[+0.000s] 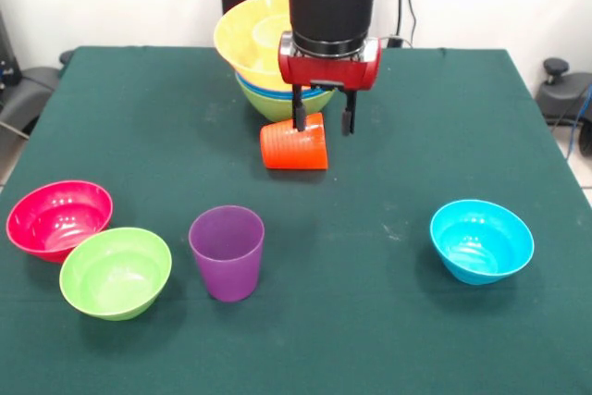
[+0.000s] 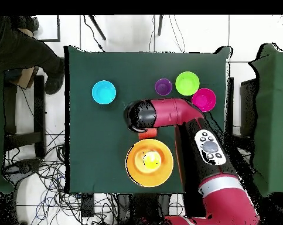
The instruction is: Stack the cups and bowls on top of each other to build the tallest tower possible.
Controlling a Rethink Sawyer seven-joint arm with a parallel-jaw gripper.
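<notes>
The ribbed orange-red cup [image 1: 294, 145] lies on its side mid-table, just in front of the tower; a sliver of it shows in the overhead view [image 2: 147, 135]. My gripper [image 1: 323, 125] hangs in front of it, fingers apart: one fingertip [image 1: 300, 121] overlaps the cup's top, the other is past its right end. The tower [image 1: 277, 99] has a green bowl lowest, blue rims above, and the wide orange-yellow bowl [image 1: 248, 36] [image 2: 149, 163] on top, with a paler yellow shape inside. The purple cup [image 1: 227, 252] [image 2: 163, 87] stands upright at the front.
A pink-red bowl [image 1: 57, 217] [image 2: 203, 99] and a small green bowl [image 1: 116, 272] [image 2: 187, 83] touch at the front left. A light-blue bowl [image 1: 481, 240] [image 2: 104, 92] sits alone at the front right. A person [image 2: 20, 47] sits beyond the green table's [image 1: 425, 136] corner.
</notes>
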